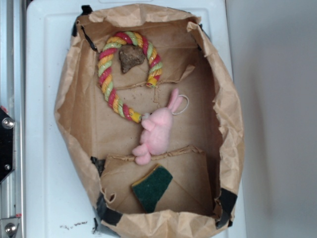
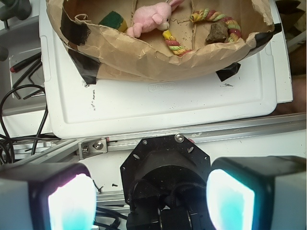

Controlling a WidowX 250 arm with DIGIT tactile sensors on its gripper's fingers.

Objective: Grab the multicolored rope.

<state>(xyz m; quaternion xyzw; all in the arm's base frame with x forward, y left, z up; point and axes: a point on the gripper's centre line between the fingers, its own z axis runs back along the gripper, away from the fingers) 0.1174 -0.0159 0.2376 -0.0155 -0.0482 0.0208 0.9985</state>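
Now your claw (image 2: 151,196) hangs open (only the wrist view shows it), well apart from the twisted, oval multicolored rope (image 1: 110,84) lying in the crumpled paper bag (image 1: 74,124).

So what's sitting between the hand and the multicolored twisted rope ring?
In the wrist view, between the hand and the red, yellow and green twisted rope ring lie a metal rail, bare white tray and the brown paper bag's crumpled wall.

Multicolored rope (image 1: 111,74) rings rock (image 1: 131,58), touches bunny (image 1: 157,131).
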